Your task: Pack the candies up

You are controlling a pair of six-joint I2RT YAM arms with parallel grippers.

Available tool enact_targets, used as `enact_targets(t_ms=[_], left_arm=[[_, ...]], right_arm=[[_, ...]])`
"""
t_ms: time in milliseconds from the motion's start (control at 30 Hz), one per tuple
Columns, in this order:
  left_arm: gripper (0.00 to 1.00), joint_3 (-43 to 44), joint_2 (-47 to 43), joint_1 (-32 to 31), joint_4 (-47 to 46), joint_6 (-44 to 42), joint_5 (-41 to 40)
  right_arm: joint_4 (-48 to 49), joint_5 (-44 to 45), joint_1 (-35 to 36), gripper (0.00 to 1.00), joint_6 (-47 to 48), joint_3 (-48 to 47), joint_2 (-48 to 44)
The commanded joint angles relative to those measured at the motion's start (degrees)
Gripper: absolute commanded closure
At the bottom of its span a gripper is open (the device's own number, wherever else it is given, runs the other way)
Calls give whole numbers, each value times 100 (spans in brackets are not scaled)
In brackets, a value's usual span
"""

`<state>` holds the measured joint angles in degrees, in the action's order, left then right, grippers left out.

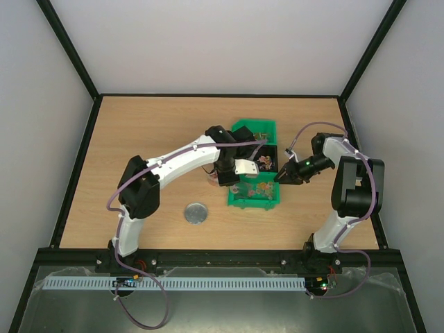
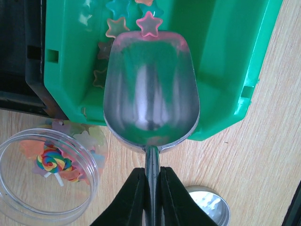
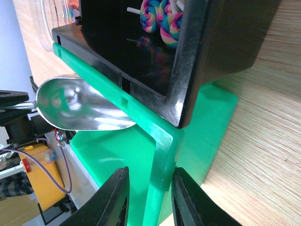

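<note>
The left arm reaches from the table's (image 1: 139, 139) near left corner toward its middle. A round silver lid (image 1: 195, 213) lies flat close to the near edge, left of the bins. The left pincer (image 2: 151, 176) is clamped narrow on the thin handle of a metal scoop (image 2: 150, 89). The scoop's bowl shows bare metal and hangs over the near green bin (image 2: 225, 56).

Just left of that bin a clear jar (image 2: 47, 219) stands upright on the wood. It holds a rainbow lollipop (image 2: 52, 162) and a few pale star-shaped sweets. More of the candies (image 2: 149, 23), stars in pink, orange and blue-green, lie in the green bin. The pink one touches the front lip of the scoop.

The bins sit in a row near the table's middle, running toward the far edge. A black bin (image 3: 221, 37) with swirled lollipops (image 3: 162, 16) comes just behind the near green one, and another green bin (image 1: 243, 128) lies farthest back.

At the right, the right pincer (image 3: 149, 188) stands narrow, with one finger on each side of the near green bin's wall at its corner. I cannot tell whether the fingers press on the wall.
</note>
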<state>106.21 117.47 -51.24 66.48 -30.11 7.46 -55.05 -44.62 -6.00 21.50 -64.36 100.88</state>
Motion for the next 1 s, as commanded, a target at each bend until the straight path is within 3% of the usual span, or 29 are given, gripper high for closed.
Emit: enact_targets(t_ms=[0, 333, 733, 967], left_arm=[[98, -369, 83, -35, -734, 167, 46], [98, -596, 69, -23, -1403, 350, 316], [98, -1278, -898, 420, -999, 372, 745], [98, -1088, -662, 414, -713, 553, 825]], right_arm=[[-72, -201, 3, 73, -49, 26, 85], [-54, -198, 11, 82, -58, 107, 34], [42, -16, 11, 84, -231, 113, 2], [170, -52, 11, 84, -374, 150, -5]])
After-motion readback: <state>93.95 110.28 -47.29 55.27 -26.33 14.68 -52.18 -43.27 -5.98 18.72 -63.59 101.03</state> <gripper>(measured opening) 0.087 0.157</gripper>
